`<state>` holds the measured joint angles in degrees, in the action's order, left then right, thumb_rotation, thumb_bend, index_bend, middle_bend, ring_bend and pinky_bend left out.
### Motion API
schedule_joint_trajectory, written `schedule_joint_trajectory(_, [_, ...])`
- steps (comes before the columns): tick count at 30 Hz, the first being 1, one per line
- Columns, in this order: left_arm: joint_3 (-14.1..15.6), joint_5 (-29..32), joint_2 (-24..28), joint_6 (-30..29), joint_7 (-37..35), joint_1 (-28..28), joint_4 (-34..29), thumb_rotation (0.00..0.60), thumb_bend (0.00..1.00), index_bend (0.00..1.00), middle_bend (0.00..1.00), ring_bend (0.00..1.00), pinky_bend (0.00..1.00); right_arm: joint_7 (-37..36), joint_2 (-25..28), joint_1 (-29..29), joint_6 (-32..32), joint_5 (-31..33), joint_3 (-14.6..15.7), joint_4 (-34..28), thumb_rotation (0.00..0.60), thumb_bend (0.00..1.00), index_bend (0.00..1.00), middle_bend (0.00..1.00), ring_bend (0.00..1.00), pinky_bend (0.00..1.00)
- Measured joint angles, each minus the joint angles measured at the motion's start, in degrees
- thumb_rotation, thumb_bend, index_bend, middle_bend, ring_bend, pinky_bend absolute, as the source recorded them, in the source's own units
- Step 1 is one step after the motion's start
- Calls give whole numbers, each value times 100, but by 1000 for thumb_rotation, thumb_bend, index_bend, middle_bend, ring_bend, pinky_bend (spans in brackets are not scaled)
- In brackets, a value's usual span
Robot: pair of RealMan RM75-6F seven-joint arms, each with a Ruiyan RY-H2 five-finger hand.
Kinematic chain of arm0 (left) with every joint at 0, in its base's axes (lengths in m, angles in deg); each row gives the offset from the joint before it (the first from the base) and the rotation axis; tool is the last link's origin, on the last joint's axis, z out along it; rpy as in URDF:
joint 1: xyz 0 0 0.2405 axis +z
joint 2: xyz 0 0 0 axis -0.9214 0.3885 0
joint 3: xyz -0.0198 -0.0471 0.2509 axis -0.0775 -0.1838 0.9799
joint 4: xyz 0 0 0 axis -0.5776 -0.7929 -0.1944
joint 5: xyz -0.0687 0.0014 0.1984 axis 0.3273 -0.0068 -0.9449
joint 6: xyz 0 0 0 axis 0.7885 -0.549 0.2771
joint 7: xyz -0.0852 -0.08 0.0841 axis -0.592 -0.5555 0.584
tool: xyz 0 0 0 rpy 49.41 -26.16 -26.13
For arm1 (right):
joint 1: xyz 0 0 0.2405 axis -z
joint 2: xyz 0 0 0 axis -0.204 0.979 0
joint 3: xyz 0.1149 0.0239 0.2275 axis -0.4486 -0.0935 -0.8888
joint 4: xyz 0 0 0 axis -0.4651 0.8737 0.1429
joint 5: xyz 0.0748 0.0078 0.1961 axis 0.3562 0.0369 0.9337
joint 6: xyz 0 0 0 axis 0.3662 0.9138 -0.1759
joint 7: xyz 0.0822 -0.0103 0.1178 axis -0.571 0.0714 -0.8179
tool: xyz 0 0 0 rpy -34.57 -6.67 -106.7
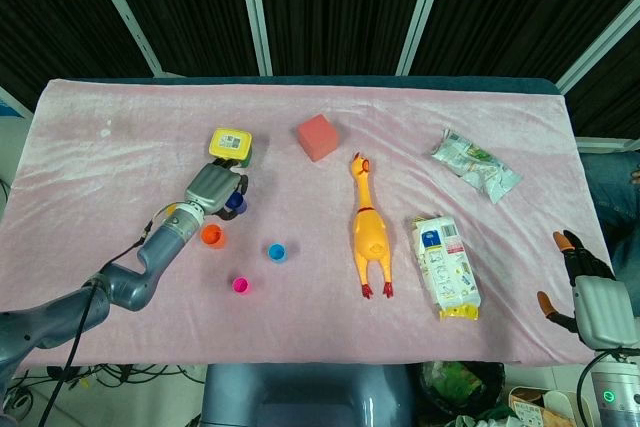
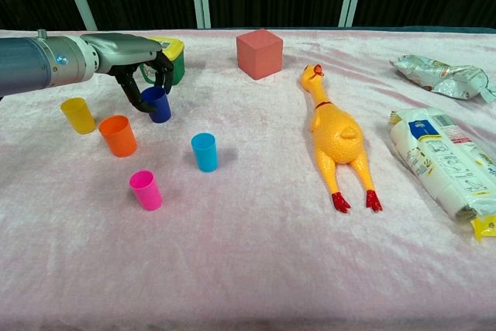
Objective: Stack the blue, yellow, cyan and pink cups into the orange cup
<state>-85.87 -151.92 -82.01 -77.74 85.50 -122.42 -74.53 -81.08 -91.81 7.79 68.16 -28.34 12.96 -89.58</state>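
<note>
My left hand reaches over the left part of the table, and its dark fingers close around the blue cup, which stands upright. I cannot tell whether the cup is off the cloth. The orange cup stands just in front of it. The yellow cup is to the left and mostly hidden behind my wrist in the head view. The cyan cup and the pink cup stand nearer me. My right hand hangs off the table's right edge, fingers apart and holding nothing.
A yellow-lidded green box sits right behind my left hand. A red cube, a rubber chicken, a white packet and a crumpled bag lie on the pink cloth.
</note>
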Motion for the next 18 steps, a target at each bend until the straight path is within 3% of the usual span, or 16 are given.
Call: schedule_joint_trajectory(18, [-5, 63, 52, 7, 68, 5, -58, 600, 276, 448, 506, 123, 174, -1, 0, -1, -1, 0, 0, -1, 600, 256, 35, 47, 160, 214])
